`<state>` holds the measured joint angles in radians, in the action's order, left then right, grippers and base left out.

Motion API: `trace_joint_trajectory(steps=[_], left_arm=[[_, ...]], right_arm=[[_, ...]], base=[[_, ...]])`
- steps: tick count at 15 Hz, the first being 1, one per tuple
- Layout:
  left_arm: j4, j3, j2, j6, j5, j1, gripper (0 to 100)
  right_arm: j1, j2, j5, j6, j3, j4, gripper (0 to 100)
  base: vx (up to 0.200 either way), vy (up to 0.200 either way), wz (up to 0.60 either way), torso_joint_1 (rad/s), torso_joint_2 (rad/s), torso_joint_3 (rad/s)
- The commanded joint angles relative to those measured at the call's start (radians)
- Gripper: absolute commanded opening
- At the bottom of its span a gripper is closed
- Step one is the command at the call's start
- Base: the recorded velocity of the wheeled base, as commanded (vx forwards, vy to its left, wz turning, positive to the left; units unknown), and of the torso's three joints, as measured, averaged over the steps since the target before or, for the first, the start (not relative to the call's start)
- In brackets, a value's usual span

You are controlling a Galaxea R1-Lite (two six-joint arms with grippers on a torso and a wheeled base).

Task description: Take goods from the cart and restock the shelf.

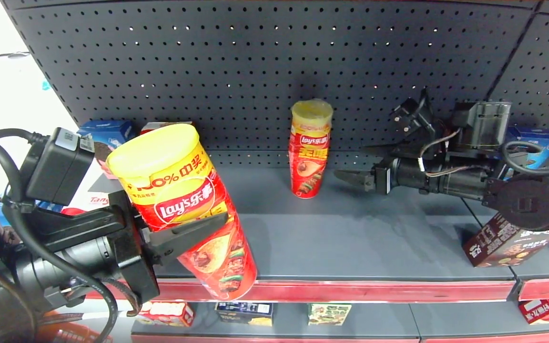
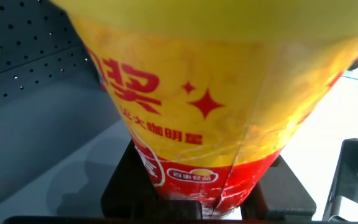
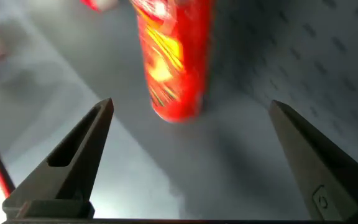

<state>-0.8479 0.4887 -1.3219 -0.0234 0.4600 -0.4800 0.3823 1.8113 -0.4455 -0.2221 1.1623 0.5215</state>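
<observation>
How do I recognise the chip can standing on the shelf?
On the grey shelf board, close to the dark pegboard, stands a red cardboard tube with a yellow lid. Unlike the tilted one in the left tool, nothing holds it.

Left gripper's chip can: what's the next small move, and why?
Probably ease the held can, tilted in the left gripper at the front of the shelf, forward onto bare space left of the standing can. The open right gripper sits on that can's other side.
</observation>
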Motion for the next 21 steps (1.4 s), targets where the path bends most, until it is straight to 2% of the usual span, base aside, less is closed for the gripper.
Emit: trace_joint_trajectory(steps=[1, 2, 3, 6, 21], left_arm=[[0.0, 0.004, -0.002, 0.0, 0.0, 0.0, 0], [0.0, 0.004, -0.003, 0.0, 0.0, -0.002, 0], [0.0, 0.004, -0.003, 0.0, 0.0, -0.002, 0], [0.0, 0.004, -0.003, 0.0, 0.002, -0.002, 0], [-0.005, -0.002, -0.03, 0.0, 0.002, -0.002, 0]], right_arm=[[-0.025, 0.072, -0.065, -0.002, 0.05, 0.031, 100], [-0.033, 0.083, -0.205, 0.0, 0.065, 0.041, 100], [-0.04, 0.099, -0.275, 0.0, 0.066, 0.06, 100], [-0.042, 0.145, -0.364, -0.002, 0.083, 0.12, 100], [-0.042, 0.404, -0.374, 0.004, 0.376, 0.123, 100]], base=[[0.0, 0.0, 0.0, 0.0, 0.0, 0.0], [0.0, 0.0, 0.0, 0.0, 0.0, 0.0], [0.0, 0.0, 0.0, 0.0, 0.0, 0.0], [0.0, 0.0, 0.0, 0.0, 0.0, 0.0], [0.0, 0.0, 0.0, 0.0, 0.0, 0.0]])
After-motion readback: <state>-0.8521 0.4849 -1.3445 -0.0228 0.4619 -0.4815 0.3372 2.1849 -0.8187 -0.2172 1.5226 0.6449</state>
